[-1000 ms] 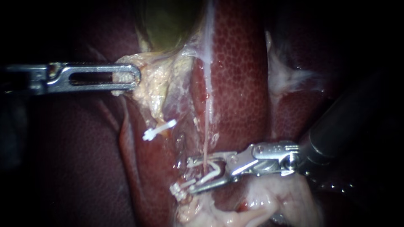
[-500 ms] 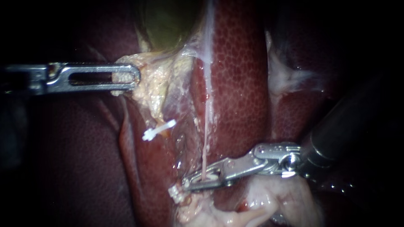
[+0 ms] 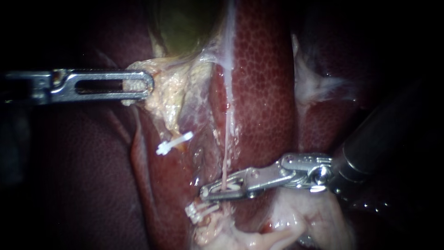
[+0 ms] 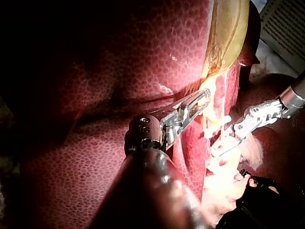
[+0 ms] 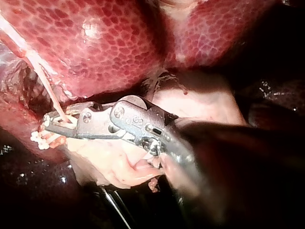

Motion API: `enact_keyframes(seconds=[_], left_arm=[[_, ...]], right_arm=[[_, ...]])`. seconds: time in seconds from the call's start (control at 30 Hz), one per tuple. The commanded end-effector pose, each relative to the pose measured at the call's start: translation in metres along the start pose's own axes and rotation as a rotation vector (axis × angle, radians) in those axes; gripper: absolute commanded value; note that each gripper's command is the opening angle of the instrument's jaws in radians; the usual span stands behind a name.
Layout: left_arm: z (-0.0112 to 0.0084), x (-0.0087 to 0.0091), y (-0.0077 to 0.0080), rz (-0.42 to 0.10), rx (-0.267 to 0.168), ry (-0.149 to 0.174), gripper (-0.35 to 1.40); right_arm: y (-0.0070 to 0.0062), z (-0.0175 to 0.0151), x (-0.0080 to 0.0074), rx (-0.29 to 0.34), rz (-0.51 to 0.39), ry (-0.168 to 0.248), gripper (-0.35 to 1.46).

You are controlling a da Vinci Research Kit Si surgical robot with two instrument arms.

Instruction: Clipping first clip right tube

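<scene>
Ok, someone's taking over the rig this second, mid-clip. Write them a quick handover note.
Left instrument: jaws shut on pale tissue below the gallbladder, holding it taut.
Right instrument: jaws shut on the right tube, white clip between them.
Also there: upper clip off to the left, lower clip just below the right jaws.
Done: the clip looks squeezed around the tube.
Left: open the right jaws, back off, and check that the clip sits across the tube.
</scene>
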Motion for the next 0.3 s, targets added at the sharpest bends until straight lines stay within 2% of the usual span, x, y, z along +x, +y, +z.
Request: enact_keyframes(seconds=[0.03,0.3], left_arm=[[0.0000,0.0000,0.0000,0.000,0.000,0.000,-0.35],[0.0000,0.0000,0.0000,0.000,0.000,0.000,-0.35]], right_arm=[[0.0000,0.0001,0.0000,0.000,0.000,0.000,-0.35],[0.0000,0.0001,0.0000,-0.002,0.006,0.001,-0.35]])
